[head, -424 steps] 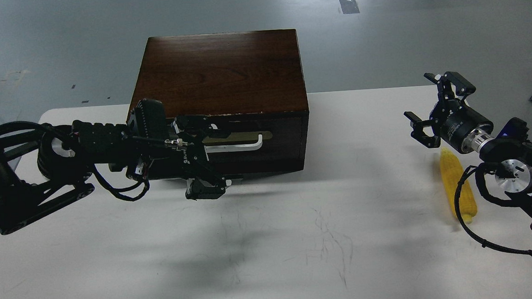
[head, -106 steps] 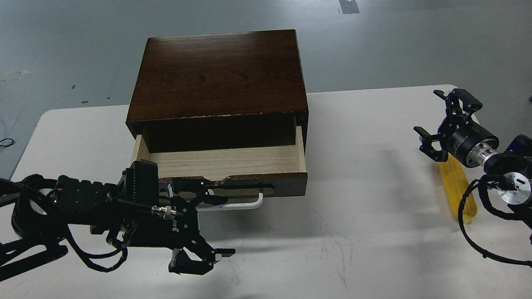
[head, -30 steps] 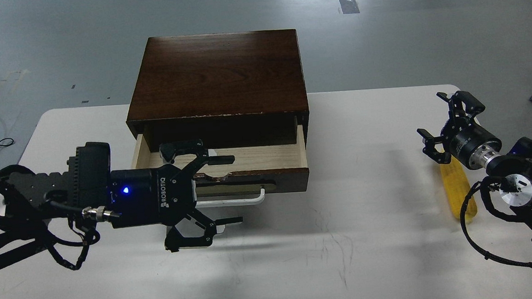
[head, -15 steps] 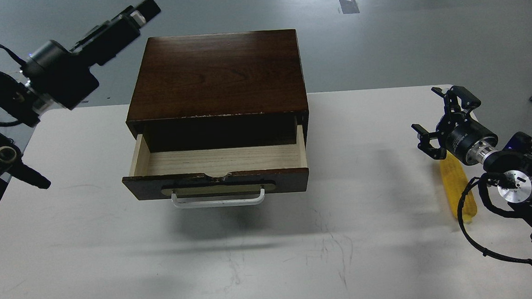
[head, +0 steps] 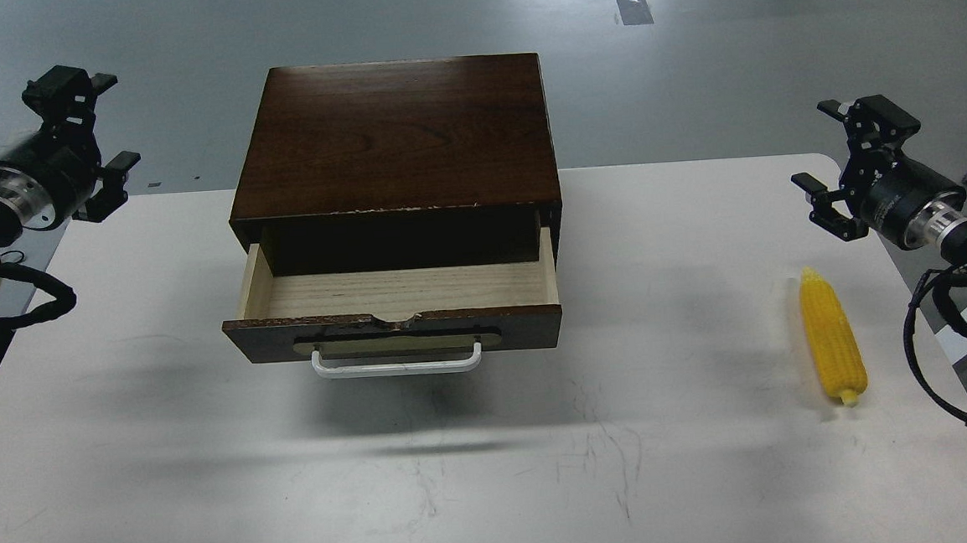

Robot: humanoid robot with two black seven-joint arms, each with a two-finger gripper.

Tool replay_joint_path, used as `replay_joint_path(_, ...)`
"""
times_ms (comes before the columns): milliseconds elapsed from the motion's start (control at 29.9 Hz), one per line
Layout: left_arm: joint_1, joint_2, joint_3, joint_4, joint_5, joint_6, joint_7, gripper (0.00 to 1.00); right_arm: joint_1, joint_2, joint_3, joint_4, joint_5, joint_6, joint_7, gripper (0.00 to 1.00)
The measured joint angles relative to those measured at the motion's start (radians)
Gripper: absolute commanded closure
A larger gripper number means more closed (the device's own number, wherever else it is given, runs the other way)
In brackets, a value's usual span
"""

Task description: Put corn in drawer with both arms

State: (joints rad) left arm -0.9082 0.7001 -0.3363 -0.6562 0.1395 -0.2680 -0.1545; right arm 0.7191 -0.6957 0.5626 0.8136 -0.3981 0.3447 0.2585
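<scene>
My right claw (head: 842, 170): spread open, holding nothing. Corn (head: 831, 345): on the table below it, apart, lengthwise toward me, tip pointing away. My left claw (head: 83, 141): open, empty.

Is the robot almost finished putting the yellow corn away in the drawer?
Not yet. Done: the dark brown wooden drawer with the white handle is pulled open, its pale inside empty. In hand: nothing. The left gripper and right gripper both hang open, raised off to the sides. Left to do: pick up the bright yellow toy corn cob from the white table and put it inside.
</scene>
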Motion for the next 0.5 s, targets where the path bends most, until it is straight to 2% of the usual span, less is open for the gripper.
replay_joint_path(134,0.015,-0.022,0.0,0.032,-0.012,-0.036,0.007,0.01,0.03,-0.112,-0.026,0.084,-0.34,-0.02,-0.008,0.0)
replay_joint_path(301,0.02,-0.033,0.001,0.035,-0.014,-0.04,0.006,0.01,0.052,-0.266,-0.186,0.252,-0.703,-0.027,-0.025,0.01)
replay_joint_path(501,0.02,-0.034,0.002,0.035,-0.01,-0.04,-0.002,0.01,0.056,-0.318,-0.332,0.305,-0.827,-0.056,-0.042,0.06)
